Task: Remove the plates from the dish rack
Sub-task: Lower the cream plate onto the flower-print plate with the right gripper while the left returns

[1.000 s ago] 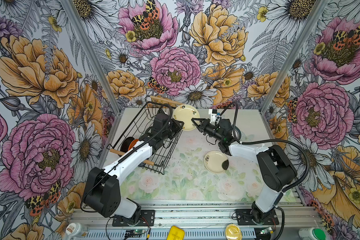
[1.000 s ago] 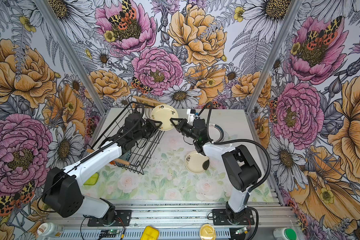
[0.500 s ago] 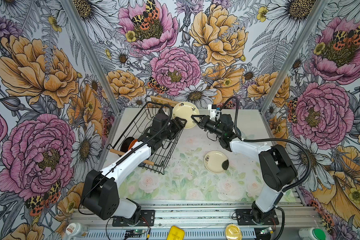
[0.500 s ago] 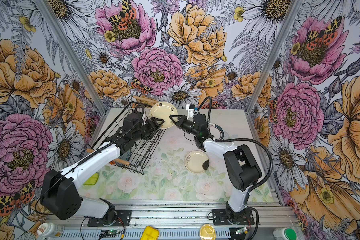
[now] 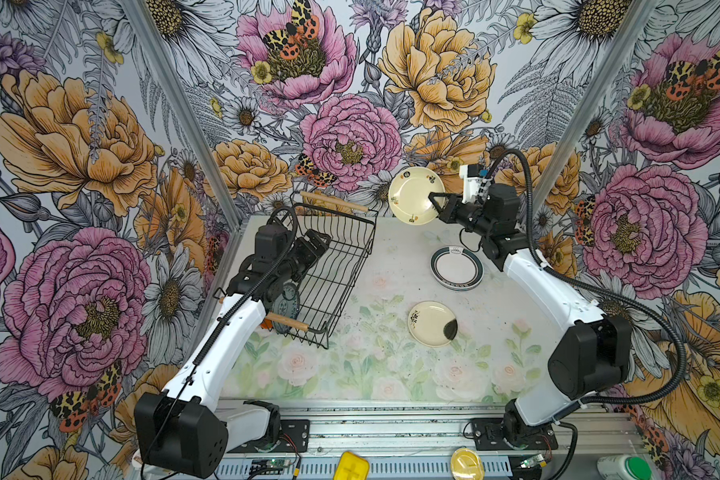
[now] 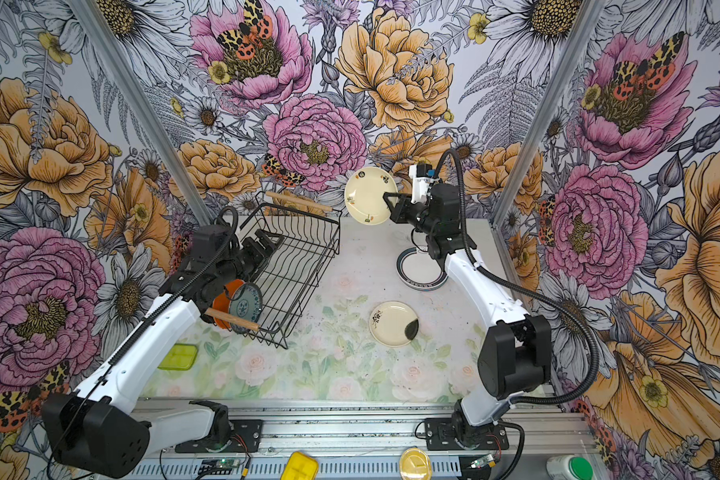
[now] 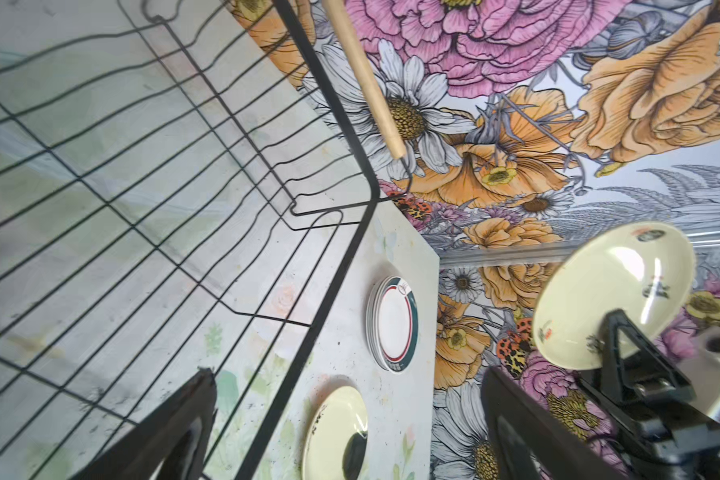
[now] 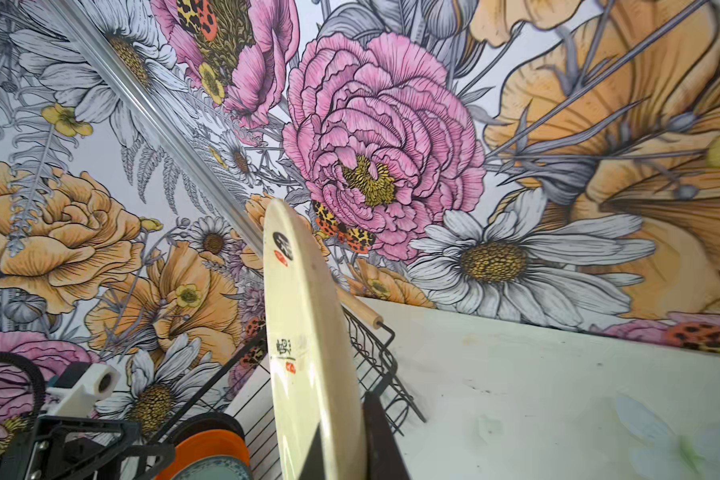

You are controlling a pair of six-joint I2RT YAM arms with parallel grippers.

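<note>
Plate in hand: cream plate, pinched tight by my right gripper, up near the back wall.
Done: banded stack and spotted plate, flat on the table.
Left: blue plate and orange plate in the rack.
Left gripper: wide open, empty, at the rack.

Wore white shells on the links of the left arm and right arm, with black housings at shoulders, elbows and wrists. Carried a black ribbed cable along each. Ended in the left gripper and right gripper, both black with wedge-shaped fingers. Bore a white camera block with a blue patch at the right wrist. Stood on black base plates.
</note>
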